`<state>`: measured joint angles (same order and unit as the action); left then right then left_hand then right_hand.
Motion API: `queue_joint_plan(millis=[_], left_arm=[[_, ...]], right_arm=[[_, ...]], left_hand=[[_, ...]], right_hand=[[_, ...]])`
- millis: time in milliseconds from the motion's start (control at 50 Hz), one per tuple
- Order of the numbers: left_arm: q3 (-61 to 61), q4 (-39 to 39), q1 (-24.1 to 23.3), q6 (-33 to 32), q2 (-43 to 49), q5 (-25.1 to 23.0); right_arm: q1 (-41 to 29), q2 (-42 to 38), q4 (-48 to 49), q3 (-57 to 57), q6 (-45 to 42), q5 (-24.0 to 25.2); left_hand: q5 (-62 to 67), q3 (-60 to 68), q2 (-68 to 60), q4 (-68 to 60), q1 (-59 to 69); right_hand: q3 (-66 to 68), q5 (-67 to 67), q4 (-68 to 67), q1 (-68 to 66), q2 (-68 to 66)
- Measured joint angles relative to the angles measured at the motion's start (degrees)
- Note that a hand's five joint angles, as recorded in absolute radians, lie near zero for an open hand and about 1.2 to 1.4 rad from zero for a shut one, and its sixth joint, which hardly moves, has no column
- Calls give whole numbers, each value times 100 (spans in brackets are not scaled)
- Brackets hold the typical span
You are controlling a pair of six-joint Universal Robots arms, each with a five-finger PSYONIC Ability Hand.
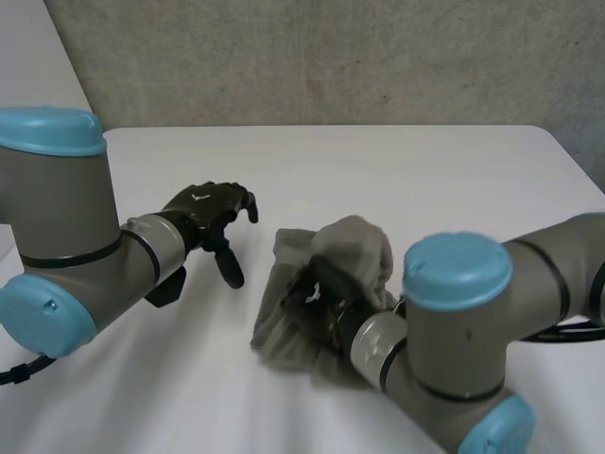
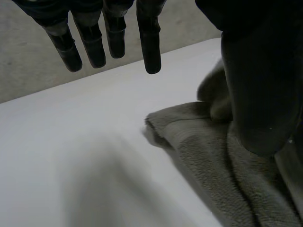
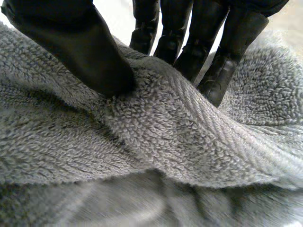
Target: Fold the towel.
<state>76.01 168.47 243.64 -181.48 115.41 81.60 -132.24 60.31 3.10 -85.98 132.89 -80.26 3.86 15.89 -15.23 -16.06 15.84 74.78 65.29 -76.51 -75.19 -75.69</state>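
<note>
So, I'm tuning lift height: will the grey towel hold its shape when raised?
Probably not: the towel bunches and drapes around the right hand, so it should sag. Its looped pile looks grippy, so slipping from the pinch seems unlikely.

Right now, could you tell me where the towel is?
In the head view, the towel lies bunched right of centre, pinched by the right robot hand.
</note>
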Motion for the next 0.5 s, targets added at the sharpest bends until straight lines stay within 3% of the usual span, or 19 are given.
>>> queue_joint_plan(millis=[160, 280, 500], left_arm=[[158, 262, -98, 0, 120, -126], [197, 341, -318, 86, 396, -92], [257, 706, -894, 630, 941, 193]], right_arm=[[805, 200, 355, 321, 1113, -450], [1425, 190, 489, 541, 1875, -1125], [1734, -42, 413, 719, 2042, -1584]], left_hand=[[0, 0, 0, 0, 0], [0, 0, 0, 0, 0], [1, 0, 0, 0, 0]], right_hand=[[0, 1, -4, -1, 0], [0, 1, -8, -12, 0], [41, 1, -31, -14, -1]])
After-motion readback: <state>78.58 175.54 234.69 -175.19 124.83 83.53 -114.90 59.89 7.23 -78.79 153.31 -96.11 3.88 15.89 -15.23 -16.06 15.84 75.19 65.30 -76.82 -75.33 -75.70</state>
